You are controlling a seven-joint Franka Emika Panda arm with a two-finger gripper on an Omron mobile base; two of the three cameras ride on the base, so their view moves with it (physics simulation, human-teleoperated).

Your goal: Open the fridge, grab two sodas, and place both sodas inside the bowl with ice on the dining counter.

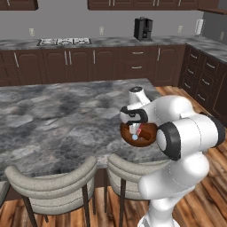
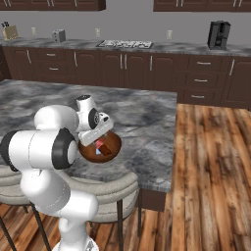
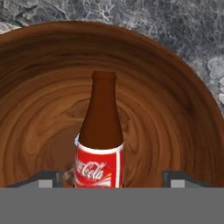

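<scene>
Hovering over the bowl (image 1: 150, 133) on the bench (image 1: 53, 115), the hand (image 3: 111, 179) has its tips spread wide either side of the bottle (image 3: 100, 135); neither visibly touches it, so I read it as let go. Bottle sits inside the bowl near the middle. Risk: a tip clips the neck on the way up and knocks the bottle over or out, since the bowl is shallow. Hard to read: the ice (image 1: 135, 137) is just a pale speck, the bottle's base is cut off, and I can't pick out any can.

bottle (image 3: 99, 144) base hidden below
</scene>
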